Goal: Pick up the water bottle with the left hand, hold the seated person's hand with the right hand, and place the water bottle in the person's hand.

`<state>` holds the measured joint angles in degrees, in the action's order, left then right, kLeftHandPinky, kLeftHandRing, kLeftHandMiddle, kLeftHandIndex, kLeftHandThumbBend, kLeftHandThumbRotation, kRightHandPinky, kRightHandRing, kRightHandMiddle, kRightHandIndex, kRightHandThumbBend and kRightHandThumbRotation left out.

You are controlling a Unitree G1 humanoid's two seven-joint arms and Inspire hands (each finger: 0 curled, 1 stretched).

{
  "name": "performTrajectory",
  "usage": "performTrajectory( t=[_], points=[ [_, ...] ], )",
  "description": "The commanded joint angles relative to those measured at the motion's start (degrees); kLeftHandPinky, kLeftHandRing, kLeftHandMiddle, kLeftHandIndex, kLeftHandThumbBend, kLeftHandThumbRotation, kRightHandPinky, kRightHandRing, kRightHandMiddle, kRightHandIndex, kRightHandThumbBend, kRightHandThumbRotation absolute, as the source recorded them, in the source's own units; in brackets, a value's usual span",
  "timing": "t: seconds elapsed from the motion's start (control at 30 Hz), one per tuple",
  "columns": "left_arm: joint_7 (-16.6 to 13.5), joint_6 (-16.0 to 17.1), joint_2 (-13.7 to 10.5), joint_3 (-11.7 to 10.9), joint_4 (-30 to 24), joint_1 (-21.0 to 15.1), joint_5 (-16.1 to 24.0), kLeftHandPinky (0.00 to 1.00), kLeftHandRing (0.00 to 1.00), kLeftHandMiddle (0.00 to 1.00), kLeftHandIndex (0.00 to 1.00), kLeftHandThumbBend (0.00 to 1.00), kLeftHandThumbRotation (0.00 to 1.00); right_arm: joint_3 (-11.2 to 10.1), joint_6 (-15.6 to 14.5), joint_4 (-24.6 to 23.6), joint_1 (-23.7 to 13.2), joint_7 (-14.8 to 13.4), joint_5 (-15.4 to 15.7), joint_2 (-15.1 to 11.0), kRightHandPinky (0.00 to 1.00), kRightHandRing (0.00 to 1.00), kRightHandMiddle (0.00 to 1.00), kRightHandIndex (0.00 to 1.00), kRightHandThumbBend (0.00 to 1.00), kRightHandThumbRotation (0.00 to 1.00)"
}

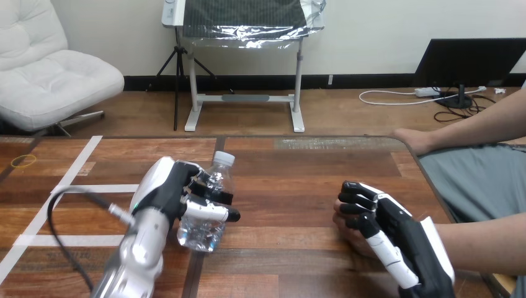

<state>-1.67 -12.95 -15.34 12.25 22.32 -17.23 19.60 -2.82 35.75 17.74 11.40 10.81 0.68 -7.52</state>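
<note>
A clear water bottle (200, 233) with a white cap stands left of the table's middle, leaning slightly to the right. My left hand (177, 186) is shut on it, with fingers and thumb wrapped round its middle; I cannot tell whether its base still touches the wood. At the right front, my right hand (397, 230) lies over the person's hand (345, 234), its fingers still partly open. The person's forearm (490, 245) comes in from the right edge.
The wooden table (291, 186) has white tape lines (74, 167) on its left part and a small yellow ring (23, 161) at the far left. The person's other hand (412, 139) rests at the table's far right corner.
</note>
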Motion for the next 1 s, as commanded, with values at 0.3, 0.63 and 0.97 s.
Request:
performTrajectory(
  t=[0.3, 0.63, 0.97],
  points=[
    [-4.9, 10.7, 2.9, -11.5, -24.0, 8.7, -9.4, 0.26, 0.34, 0.4, 0.44, 0.66, 0.0, -6.7, 4.5, -1.6, -10.0, -2.7, 2.6, -10.9, 0.76, 0.81, 0.82, 0.8, 0.76, 0.8],
    [-5.1, 12.5, 3.3, -12.2, -26.0, 11.6, -10.7, 0.27, 0.34, 0.4, 0.44, 0.65, 0.0, -8.7, 4.3, 0.3, -12.0, -3.0, 2.1, -14.8, 0.75, 0.82, 0.83, 0.82, 0.82, 0.76],
    [-5.1, 14.2, 3.9, -12.9, -25.2, 13.0, -11.6, 0.26, 0.33, 0.39, 0.43, 0.64, 0.0, -10.8, 2.2, 0.7, -13.1, -3.0, -0.7, -16.8, 0.76, 0.83, 0.84, 0.83, 0.82, 0.71]
  ],
)
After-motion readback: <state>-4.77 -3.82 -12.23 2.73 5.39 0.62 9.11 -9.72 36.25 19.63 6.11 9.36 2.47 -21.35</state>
